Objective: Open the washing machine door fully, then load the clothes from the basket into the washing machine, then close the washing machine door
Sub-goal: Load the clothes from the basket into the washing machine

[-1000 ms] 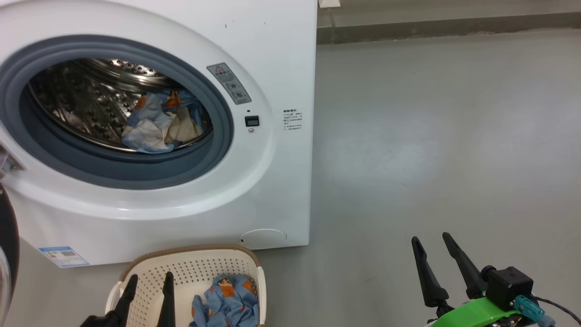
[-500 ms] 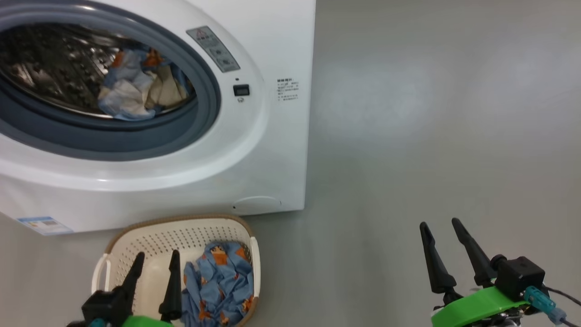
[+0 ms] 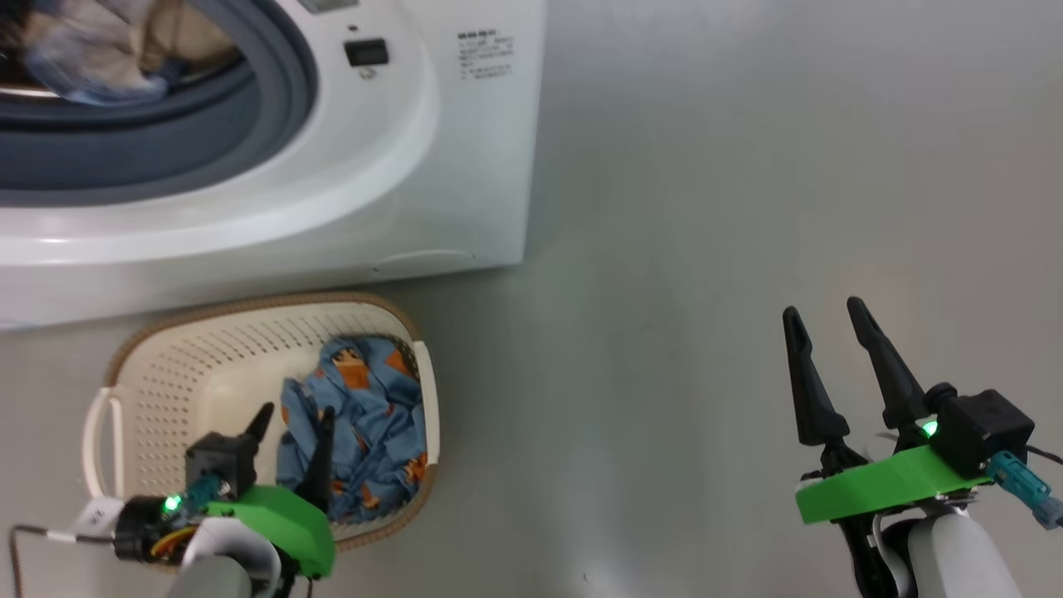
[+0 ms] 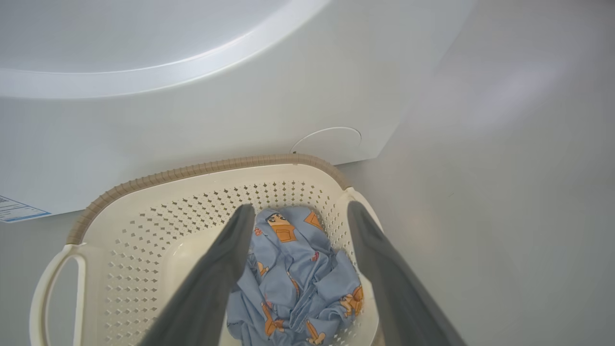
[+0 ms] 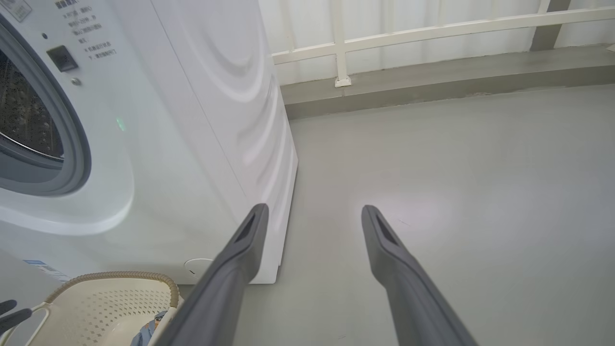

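Two end effectors, each with two dark tapering fingers, stand spread open and empty. The left end effector (image 3: pixel 295 413) hangs over the one basket (image 3: pixel 166 365), the right end effector (image 3: pixel 821 309) over smooth grey floor (image 3: pixel 706 208). The cream perforated plastic basket, brown-rimmed, holds the clothes (image 3: pixel 365 415), one crumpled blue printed garment, against its right wall. Beyond stands one glossy white washing machine (image 3: pixel 465 166), a second fabric bundle (image 3: pixel 91 50) lying inside its grey rubber gasket (image 3: pixel 166 158).

The head camera tips downward, so the washing machine (image 3: pixel 415 166) sits higher in its view. The left hand (image 3: pixel 296 409) comes forward over the basket (image 3: pixel 166 357), and the clothes (image 3: pixel 369 432) now lie just ahead, between its spread fingers (image 4: pixel 216 269)
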You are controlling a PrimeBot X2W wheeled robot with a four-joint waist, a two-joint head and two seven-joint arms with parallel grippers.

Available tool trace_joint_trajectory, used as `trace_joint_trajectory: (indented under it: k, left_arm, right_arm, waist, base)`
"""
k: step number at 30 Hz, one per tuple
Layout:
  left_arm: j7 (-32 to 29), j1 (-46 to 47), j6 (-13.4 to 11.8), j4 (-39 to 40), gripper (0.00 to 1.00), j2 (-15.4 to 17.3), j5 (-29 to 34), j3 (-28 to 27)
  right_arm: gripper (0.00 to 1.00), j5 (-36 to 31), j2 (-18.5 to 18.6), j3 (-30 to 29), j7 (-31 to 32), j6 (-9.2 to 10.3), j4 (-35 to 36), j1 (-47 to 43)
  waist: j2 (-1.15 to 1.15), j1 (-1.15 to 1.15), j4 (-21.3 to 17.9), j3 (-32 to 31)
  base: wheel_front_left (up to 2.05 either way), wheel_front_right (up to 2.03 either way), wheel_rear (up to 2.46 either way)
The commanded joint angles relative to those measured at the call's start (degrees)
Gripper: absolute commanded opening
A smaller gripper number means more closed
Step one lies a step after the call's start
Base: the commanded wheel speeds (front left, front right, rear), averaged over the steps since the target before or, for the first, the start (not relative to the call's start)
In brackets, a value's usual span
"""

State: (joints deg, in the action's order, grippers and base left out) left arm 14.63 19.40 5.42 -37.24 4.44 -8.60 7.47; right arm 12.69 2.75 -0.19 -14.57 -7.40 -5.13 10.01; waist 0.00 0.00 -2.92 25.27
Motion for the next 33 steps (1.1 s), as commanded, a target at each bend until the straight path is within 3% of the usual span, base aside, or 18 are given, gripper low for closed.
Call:
trace_joint_trajectory:
  k: [1, 9, 18, 26, 33]
  left_arm:
    - [0.37, 2.02, 0.36, -1.12, 1.0, 2.06, 0.28, -1.47]
    - [-0.13, 11.7, 0.92, -14.8, 1.0, 6.71, 2.4, 0.3]
    - [-5.5, 21.32, 1.11, -26.78, 1.0, 10.5, 5.73, 3.96]
    - [-9.35, 27.75, 1.08, -33.26, 1.0, 12.51, 4.69, 3.69]
    - [-12.83, 30.32, 0.54, -35.56, 1.0, 12.79, 2.64, 2.62]
  right_arm:
    - [1.0, 0.04, 0.12, 1.66, -0.43, -0.09, 1.68, 0.93]
    - [1.0, 1.28, 0.12, 2.99, -0.43, -0.09, 2.83, 3.32]
    - [1.0, 2.93, 0.12, 4.17, -0.43, -0.09, 4.14, 5.02]
    - [1.0, 4.0, 0.12, 5.28, -0.43, -0.09, 5.4, 5.97]
    - [1.0, 3.6, 0.12, 4.59, -0.43, -0.09, 6.15, 5.28]
  waist:
    - [0.0, 0.0, -3.85, 7.88]
    - [0.0, 0.0, -7.08, 14.28]
    - [0.0, 0.0, -11.49, 21.01]
    - [0.0, 0.0, -14.24, 25.79]
    - [0.0, 0.0, -14.08, 27.27]
  base:
    - [0.0, 0.0, 0.0]
    - [0.0, 0.0, 0.0]
    - [0.0, 0.0, 0.0]
    - [0.0, 0.0, 0.0]
    - [0.0, 0.0, 0.0]
